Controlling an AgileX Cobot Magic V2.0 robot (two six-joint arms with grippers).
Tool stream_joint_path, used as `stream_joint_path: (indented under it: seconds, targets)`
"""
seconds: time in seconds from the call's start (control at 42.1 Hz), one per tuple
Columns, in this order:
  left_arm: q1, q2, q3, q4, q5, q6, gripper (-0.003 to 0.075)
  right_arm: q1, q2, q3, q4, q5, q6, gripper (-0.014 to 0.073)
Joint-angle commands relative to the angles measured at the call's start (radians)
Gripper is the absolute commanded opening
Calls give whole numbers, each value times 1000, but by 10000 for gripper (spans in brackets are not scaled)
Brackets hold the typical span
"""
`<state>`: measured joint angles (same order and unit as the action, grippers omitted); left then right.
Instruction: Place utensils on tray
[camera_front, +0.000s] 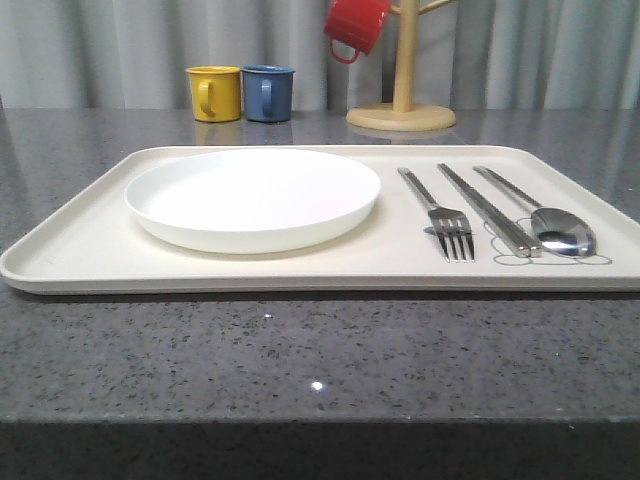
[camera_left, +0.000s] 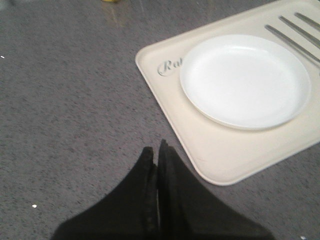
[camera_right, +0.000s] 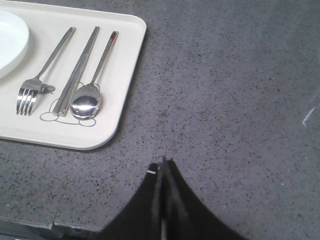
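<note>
The cream tray (camera_front: 90, 250) lies across the grey table. On its left half rests the round white plate (camera_front: 253, 197). On its right half lie the fork (camera_front: 440, 213), the flat chopsticks (camera_front: 490, 210) and the spoon (camera_front: 548, 222), side by side. The right wrist view shows the fork (camera_right: 40, 75), chopsticks (camera_right: 77, 72) and spoon (camera_right: 90, 97) on the tray (camera_right: 117, 70). My right gripper (camera_right: 161, 165) is shut and empty over bare table beside the tray's right end. My left gripper (camera_left: 156, 149) is shut and empty just off the tray's (camera_left: 210, 155) left end, near the plate (camera_left: 245, 80).
A yellow mug (camera_front: 215, 92) and a blue mug (camera_front: 267, 92) stand behind the tray. A wooden mug tree (camera_front: 402, 100) at the back carries a red mug (camera_front: 355, 25). Grey curtains close off the rear. The table's front edge (camera_front: 320, 420) runs close below the tray.
</note>
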<state>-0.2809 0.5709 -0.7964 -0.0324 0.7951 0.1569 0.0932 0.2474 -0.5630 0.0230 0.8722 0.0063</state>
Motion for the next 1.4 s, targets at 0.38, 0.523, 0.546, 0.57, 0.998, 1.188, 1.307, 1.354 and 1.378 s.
stream_joint_path:
  seconds: [0.38, 0.523, 0.546, 0.57, 0.998, 1.188, 1.307, 1.354, 1.378]
  targets:
    - [272, -464, 521, 16, -532, 0, -20, -5, 12, -23, -1, -66, -6, -67]
    - [286, -545, 676, 16, -655, 0, -20, -5, 12, -23, -1, -66, -6, -67]
    - [286, -551, 687, 16, -666, 0, -20, -5, 12, -23, -1, -66, -6, -67]
    - [286, -558, 707, 14, -684, 0, -20, -5, 12, -23, -1, -66, -6, -67]
    - [286, -597, 818, -88, -754, 0, -20, -5, 12, -23, -1, -66, -6, -67]
    - [286, -597, 818, -88, -754, 0, -20, -5, 12, -23, -1, -65, -6, -67]
    - [286, -597, 818, -88, -760, 0, -20, -5, 12, -23, -1, -65, -6, -67]
    - [286, -597, 818, -95, -770, 0, -20, -5, 12, -23, -1, -65, -6, -67]
    - [286, -595, 818, -98, -775, 0, -20, -5, 12, -23, -1, -65, -6, -67]
